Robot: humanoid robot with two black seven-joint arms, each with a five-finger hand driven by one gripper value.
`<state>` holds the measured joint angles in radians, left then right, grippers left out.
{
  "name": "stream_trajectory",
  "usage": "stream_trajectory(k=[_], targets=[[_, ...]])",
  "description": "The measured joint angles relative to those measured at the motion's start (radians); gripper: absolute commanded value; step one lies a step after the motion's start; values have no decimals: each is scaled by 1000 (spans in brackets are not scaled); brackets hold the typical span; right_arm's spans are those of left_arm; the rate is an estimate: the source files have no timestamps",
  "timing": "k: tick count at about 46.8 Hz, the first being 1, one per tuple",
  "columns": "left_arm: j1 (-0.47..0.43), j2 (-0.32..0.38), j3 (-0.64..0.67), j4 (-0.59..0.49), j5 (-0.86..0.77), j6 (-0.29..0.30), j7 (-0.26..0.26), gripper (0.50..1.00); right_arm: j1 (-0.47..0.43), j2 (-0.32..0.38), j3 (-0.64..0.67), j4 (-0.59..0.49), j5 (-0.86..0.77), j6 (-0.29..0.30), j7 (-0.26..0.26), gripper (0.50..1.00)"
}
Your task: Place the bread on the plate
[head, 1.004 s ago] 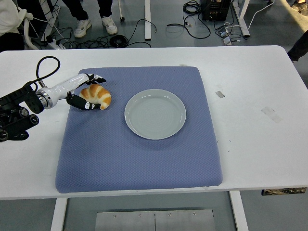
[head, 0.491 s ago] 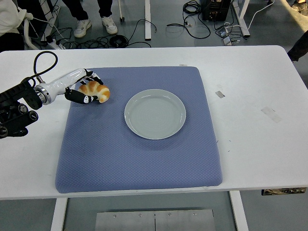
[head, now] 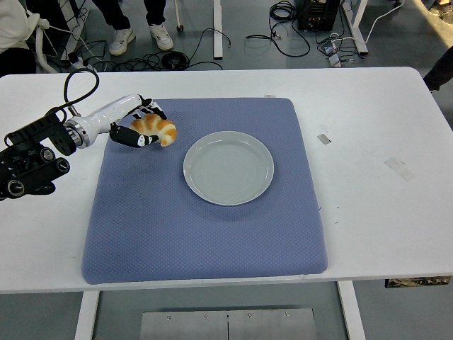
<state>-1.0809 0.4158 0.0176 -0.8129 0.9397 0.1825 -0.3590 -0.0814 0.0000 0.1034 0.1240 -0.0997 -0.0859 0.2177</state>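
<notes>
A golden croissant [head: 157, 129] is held in my left hand [head: 141, 127], whose fingers curl around it above the blue mat [head: 205, 212]. It hangs just left of the round grey plate [head: 228, 168], which lies bare in the mat's middle. The left arm reaches in from the left edge with a white forearm and a black cable looping over it. My right arm is out of sight.
The blue mat covers the middle of the white table [head: 382, 142]. Small tape marks [head: 323, 138] lie on the table right of the mat. Cables and people's feet [head: 122, 39] show on the floor beyond the far edge.
My left hand has lifted the croissant off the mat and carried it up and to the right, closer to the plate's left rim.
</notes>
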Motion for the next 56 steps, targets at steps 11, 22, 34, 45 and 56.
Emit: stream_trajectory(k=[11,22,34,45,56], targets=[[-34,-42,5,-3,2,0,-23,500,0,0,0,0,0,0,0,1000],[-63,-111,45,-12,3,-3,-23,500,0,0,0,0,0,0,0,1000],[-84,-137,87,-31,10,-2,-23,500,0,0,0,0,0,0,0,1000],[-78,-199,90,-35,42,11,-23,500,0,0,0,0,0,0,0,1000],[-77,-235,161,-36,41,58,-22,500,0,0,0,0,0,0,0,1000]])
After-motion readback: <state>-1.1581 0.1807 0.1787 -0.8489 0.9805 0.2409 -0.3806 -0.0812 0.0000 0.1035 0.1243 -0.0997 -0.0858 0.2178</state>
